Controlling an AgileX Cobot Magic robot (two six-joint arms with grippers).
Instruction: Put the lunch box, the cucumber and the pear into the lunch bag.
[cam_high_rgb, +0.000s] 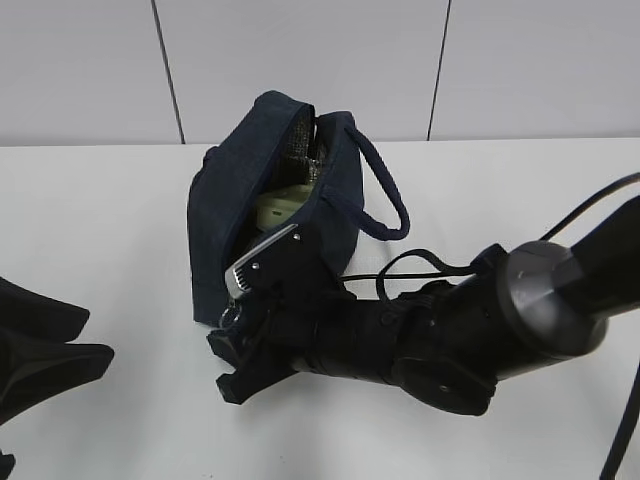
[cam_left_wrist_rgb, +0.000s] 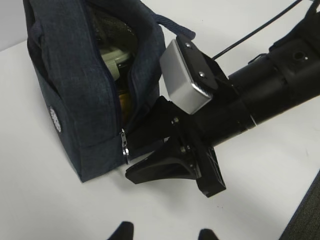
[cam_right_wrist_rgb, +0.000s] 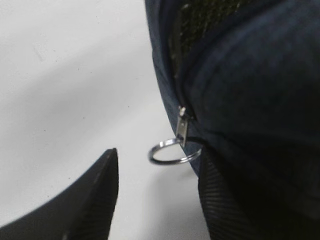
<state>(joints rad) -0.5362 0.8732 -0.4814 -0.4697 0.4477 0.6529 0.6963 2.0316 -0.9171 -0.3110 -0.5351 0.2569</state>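
The navy lunch bag (cam_high_rgb: 225, 215) stands at mid-table with its top zipper open. The pale green lid of the lunch box (cam_high_rgb: 275, 208) shows inside it, also in the left wrist view (cam_left_wrist_rgb: 116, 55). The cucumber and the pear are hidden or out of view. My right gripper (cam_high_rgb: 232, 345) is open at the bag's near lower end. In the right wrist view the metal ring pull (cam_right_wrist_rgb: 175, 151) hangs just ahead of its gap (cam_right_wrist_rgb: 157, 195), untouched, with one finger (cam_right_wrist_rgb: 225, 200) against the bag (cam_right_wrist_rgb: 250, 90). My left gripper (cam_left_wrist_rgb: 165, 234) is open and empty, raised at the left (cam_high_rgb: 45, 365).
The bag's loop handle (cam_high_rgb: 385, 190) hangs toward the right. The right arm (cam_high_rgb: 470, 335) and its cables lie across the table's right front. A pale wall stands behind the white table (cam_high_rgb: 90, 230).
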